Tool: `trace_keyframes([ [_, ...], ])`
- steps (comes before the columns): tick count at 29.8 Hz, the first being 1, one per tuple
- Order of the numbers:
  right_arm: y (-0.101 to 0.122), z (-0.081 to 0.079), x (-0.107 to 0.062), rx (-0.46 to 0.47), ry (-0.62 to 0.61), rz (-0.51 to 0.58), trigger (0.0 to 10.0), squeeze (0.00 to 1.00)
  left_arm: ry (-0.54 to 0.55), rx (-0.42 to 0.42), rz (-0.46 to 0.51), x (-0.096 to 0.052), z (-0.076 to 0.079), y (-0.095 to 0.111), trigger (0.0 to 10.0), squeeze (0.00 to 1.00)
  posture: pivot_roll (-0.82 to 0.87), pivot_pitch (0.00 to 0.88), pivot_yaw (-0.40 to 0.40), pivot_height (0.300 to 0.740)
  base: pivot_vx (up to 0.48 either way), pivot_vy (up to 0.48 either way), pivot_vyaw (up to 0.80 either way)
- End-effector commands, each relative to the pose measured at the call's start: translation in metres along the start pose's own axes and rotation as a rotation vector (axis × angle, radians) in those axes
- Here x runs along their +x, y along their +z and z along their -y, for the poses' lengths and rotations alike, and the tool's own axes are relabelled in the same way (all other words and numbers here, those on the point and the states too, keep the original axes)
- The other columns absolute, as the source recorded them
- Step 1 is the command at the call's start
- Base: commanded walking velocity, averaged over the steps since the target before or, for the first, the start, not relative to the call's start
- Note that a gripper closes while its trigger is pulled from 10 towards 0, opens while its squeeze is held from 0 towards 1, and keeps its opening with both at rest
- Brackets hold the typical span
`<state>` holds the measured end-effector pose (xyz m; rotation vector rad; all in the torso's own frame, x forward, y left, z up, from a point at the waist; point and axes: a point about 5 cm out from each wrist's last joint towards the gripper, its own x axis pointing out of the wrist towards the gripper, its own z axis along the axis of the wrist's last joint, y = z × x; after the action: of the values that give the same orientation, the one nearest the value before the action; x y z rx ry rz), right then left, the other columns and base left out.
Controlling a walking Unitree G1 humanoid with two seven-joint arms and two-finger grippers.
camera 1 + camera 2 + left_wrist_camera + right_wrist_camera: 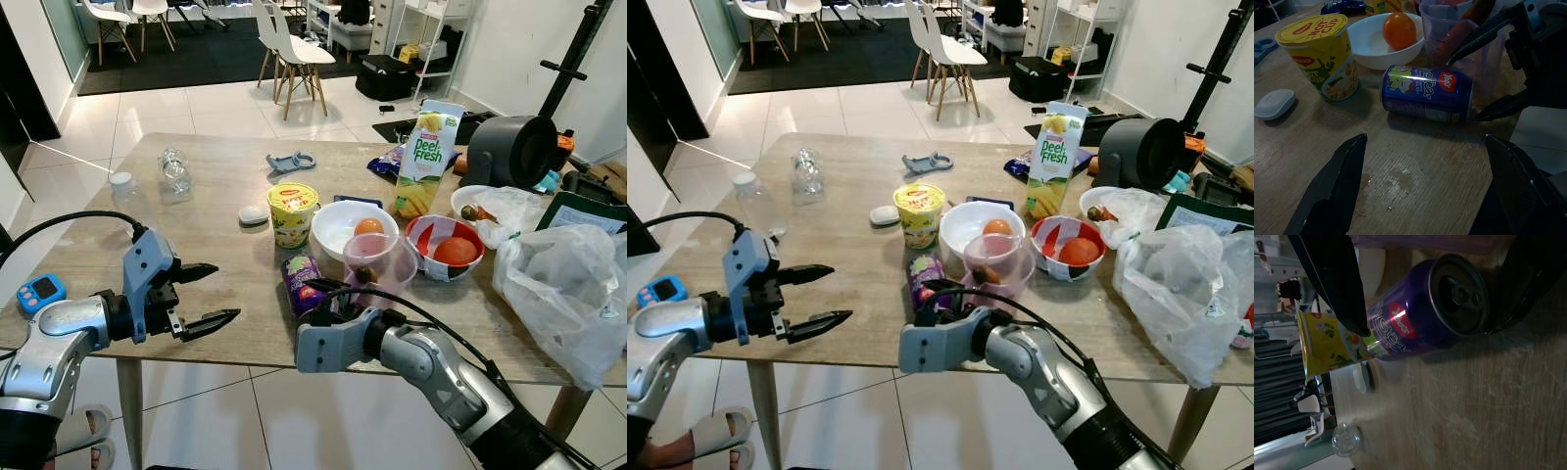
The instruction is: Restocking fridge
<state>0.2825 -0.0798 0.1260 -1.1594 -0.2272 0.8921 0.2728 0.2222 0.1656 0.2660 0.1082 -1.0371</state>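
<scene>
The right gripper, fingers spread, straddles a purple can lying on its side on a wooden table; the left gripper hovers open nearby. Beyond, a white bowl holds an orange beside a juice carton, in a white-tiled room.

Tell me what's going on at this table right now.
The right gripper is at a purple drink can lying on its side on the wooden table, its open fingers on either side of the can, not yet closed. The left gripper hovers open over the table's near edge. A noodle cup and bowls stand just behind.
</scene>
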Motion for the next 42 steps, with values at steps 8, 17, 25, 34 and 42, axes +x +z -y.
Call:
trace_keyframes([
  [8, -0.003, 0.014, 0.001, -0.031, -0.074, -0.047, 7.4, 0.0, -0.018, 0.011, -0.005, 0.002, 0.002, 0.002, 10.0, 0.0, 0.07, 0.021, -0.022, 0.74, 0.0, 0.0, 0.0],
  [17, -0.001, 0.017, 0.0, -0.043, -0.098, -0.039, 3.7, 0.0, -0.022, 0.013, -0.004, 0.004, 0.002, 0.001, 10.0, 0.0, 0.07, 0.009, -0.027, 0.74, 0.0, 0.0, 0.0],
  [25, 0.001, 0.012, 0.002, -0.045, -0.082, -0.033, 10.0, 0.0, -0.027, 0.015, -0.009, 0.004, 0.003, 0.001, 10.0, 0.0, 0.07, 0.01, -0.026, 0.74, 0.0, 0.0, 0.0],
  [34, -0.001, 0.009, 0.001, -0.046, -0.061, -0.041, 0.0, 0.0, -0.029, 0.012, -0.01, 0.004, 0.003, 0.001, 10.0, 0.0, 0.07, 0.019, -0.023, 0.74, 0.0, 0.0, 0.0],
  [42, -0.003, 0.008, -0.001, -0.05, -0.053, -0.046, 0.0, 0.0, -0.03, 0.011, -0.01, 0.004, 0.004, 0.001, 10.0, 0.0, 0.07, 0.022, -0.024, 0.74, 0.0, 0.0, 0.0],
])
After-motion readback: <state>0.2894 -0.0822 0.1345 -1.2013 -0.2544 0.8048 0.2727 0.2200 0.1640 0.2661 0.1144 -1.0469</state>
